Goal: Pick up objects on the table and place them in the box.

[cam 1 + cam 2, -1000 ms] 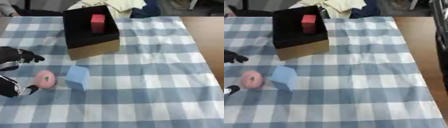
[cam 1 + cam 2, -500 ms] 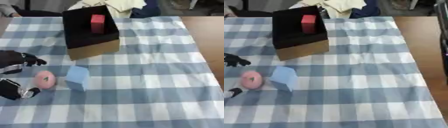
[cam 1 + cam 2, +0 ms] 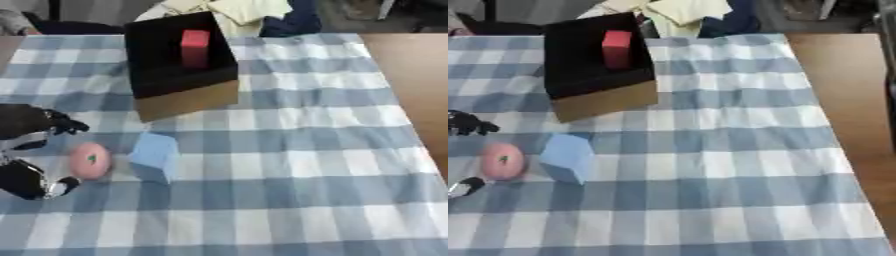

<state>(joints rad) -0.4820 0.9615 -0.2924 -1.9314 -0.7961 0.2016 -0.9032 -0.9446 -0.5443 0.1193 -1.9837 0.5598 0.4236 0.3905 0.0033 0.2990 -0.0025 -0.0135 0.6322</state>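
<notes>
1 hand: left hand [image 3: 26, 150], spread wide, apparently holding nothing.
Pink ball [image 3: 90, 160]: between its thumb and fingers.
Blue block [image 3: 155, 156]: just beside the ball.

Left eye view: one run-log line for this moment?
left hand: open around pink ball | blue block: on cloth | red block: in box

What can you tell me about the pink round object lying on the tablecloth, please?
The pink round object is a small, smooth ball-like thing with a tiny dark mark on its top. It lies on the blue and white checked cloth, left of the light blue block, with a narrow gap between them. The robot's left hand brackets it, fingers above and thumb below, not yet closed on it.
</notes>
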